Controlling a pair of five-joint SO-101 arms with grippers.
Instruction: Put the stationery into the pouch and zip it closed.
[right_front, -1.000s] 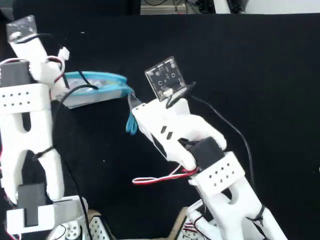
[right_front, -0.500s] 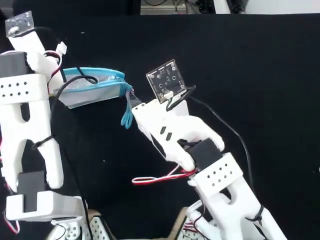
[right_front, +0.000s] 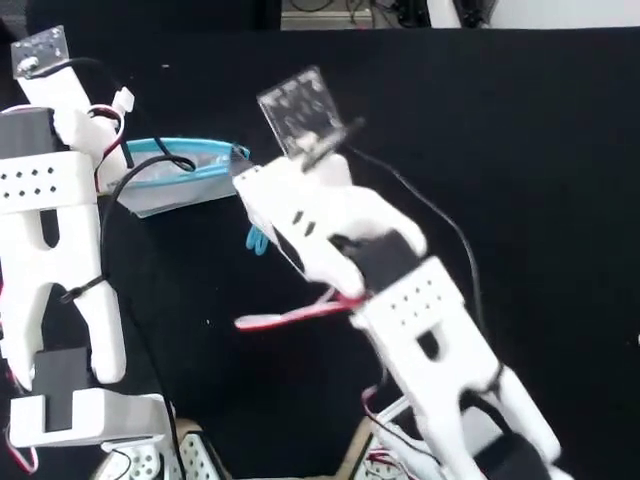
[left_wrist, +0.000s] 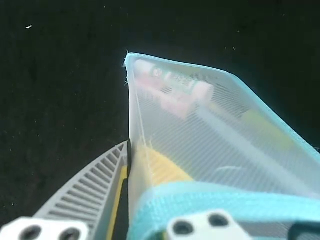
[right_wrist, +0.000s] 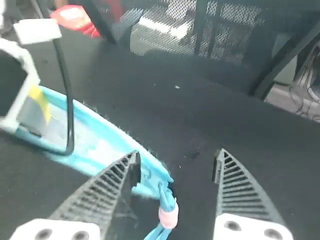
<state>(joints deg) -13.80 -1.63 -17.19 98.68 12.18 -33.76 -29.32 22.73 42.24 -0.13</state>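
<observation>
Well above the black bench (right_front: 500, 150), the left tool (left_wrist: 129, 150) pinches the left end of the pouch (right_front: 185, 175) holding the stationery (left_wrist: 172, 87), while the right tool (right_wrist: 177, 152), spread wide, brackets the dangling zipper pull (right_wrist: 167, 215), which may slip free if the jaws close off-centre.

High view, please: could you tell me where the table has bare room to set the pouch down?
Bare: the wide stretch of table outward of the right arm, up to the far edge. Crowded: around the pouch, between the left arm and the right.
</observation>
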